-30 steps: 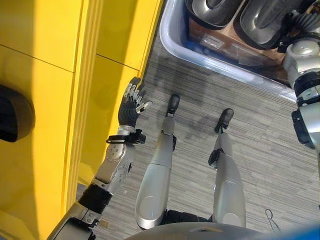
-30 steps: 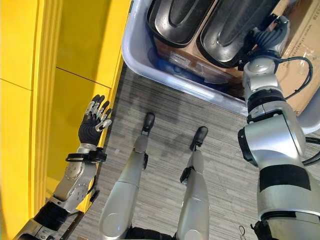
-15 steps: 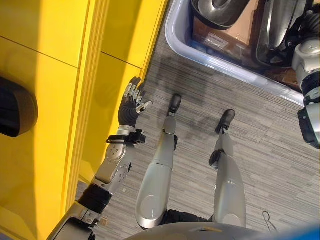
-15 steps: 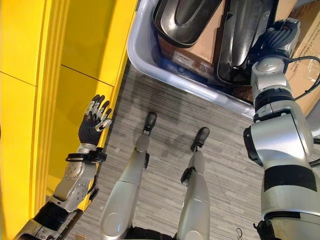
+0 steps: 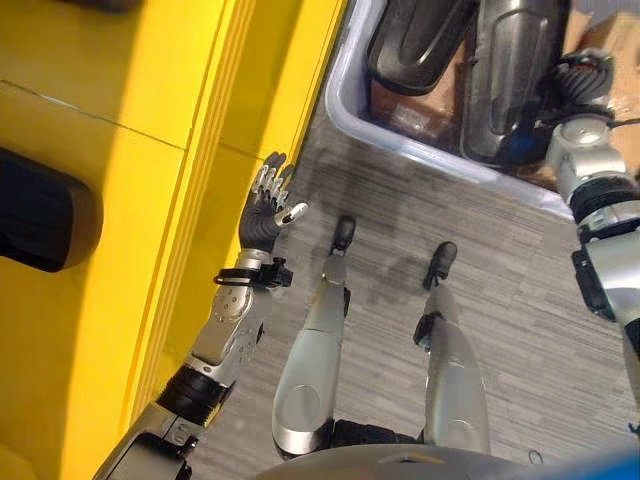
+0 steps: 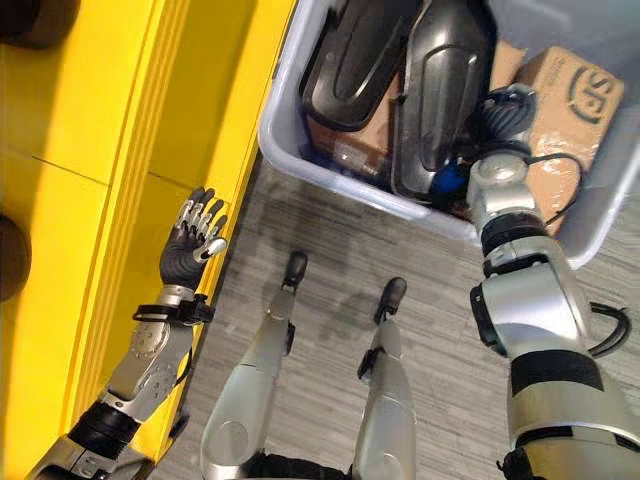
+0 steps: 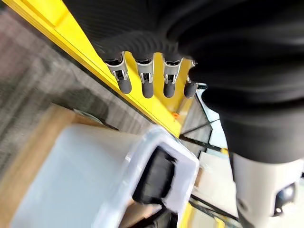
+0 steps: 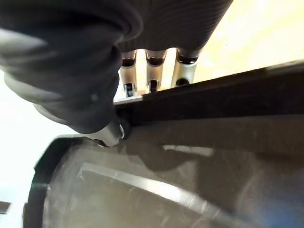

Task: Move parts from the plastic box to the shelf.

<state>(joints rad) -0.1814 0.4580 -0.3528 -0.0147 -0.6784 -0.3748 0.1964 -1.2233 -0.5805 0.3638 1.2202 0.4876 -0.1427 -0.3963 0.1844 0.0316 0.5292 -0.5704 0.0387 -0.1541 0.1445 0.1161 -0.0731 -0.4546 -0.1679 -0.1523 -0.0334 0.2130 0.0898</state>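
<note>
A pale plastic box (image 6: pixel 290 150) stands on the floor ahead and holds two black moulded parts. The left part (image 6: pixel 350 55) lies flat in it. The right part (image 6: pixel 440 90) is held just off the cardboard, its broad face up, and my right hand (image 6: pixel 500 110) is shut on its rim. In the right wrist view the fingers (image 8: pixel 153 64) reach behind the part's dark edge (image 8: pixel 213 99) while the thumb (image 8: pixel 111 133) presses on the near side. My left hand (image 5: pixel 265 210) is open, fingers straight, raised beside the yellow shelf (image 5: pixel 150 150).
Another black part (image 5: pixel 40 225) lies on the yellow shelf at the far left. A cardboard box (image 6: pixel 560 90) sits inside the plastic box behind my right hand. Grey striped floor (image 5: pixel 520 260) runs between the shelf and the box.
The right part went from lying flat to being lifted by my right hand. The whole view has shifted, so the camera moved. My left hand kept its pose.
</note>
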